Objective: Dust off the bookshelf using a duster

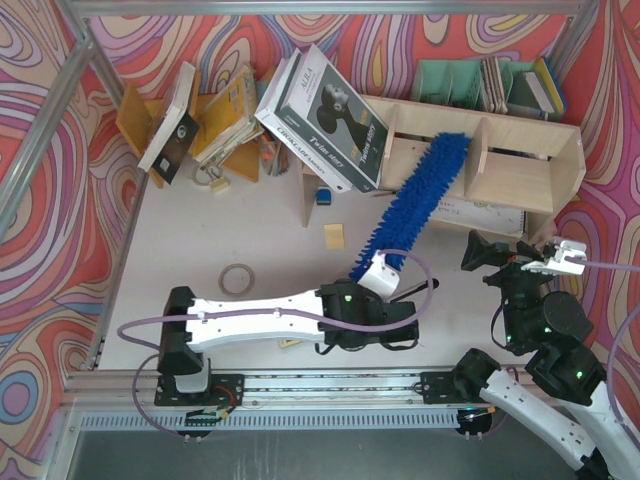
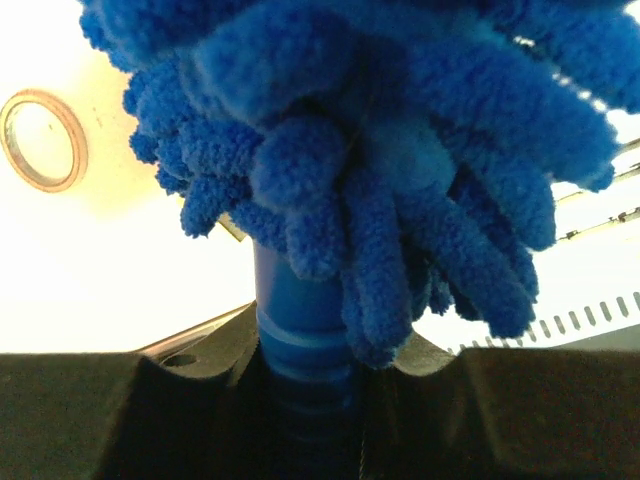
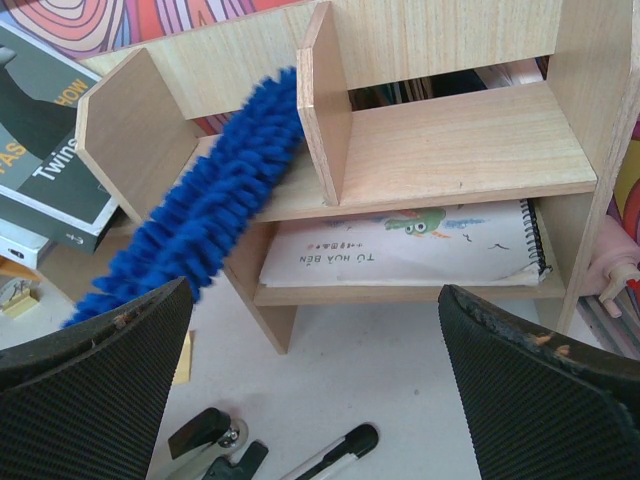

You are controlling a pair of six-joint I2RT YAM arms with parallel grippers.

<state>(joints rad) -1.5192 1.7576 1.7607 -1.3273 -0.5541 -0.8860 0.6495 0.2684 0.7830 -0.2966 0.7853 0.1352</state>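
Pale plywood bookshelf (image 1: 512, 182), upright dividers, upper right of frame, bright-blue fluffy chenille duster (image 1: 415, 200), slanted diagonally at centre, upper end lying on shelf board between two dividers

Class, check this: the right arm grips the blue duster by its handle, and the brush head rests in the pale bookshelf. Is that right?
Not quite. The left gripper holds the duster by its handle, as the top external view shows; the right gripper is open and empty. The brush head does rest in the bookshelf.
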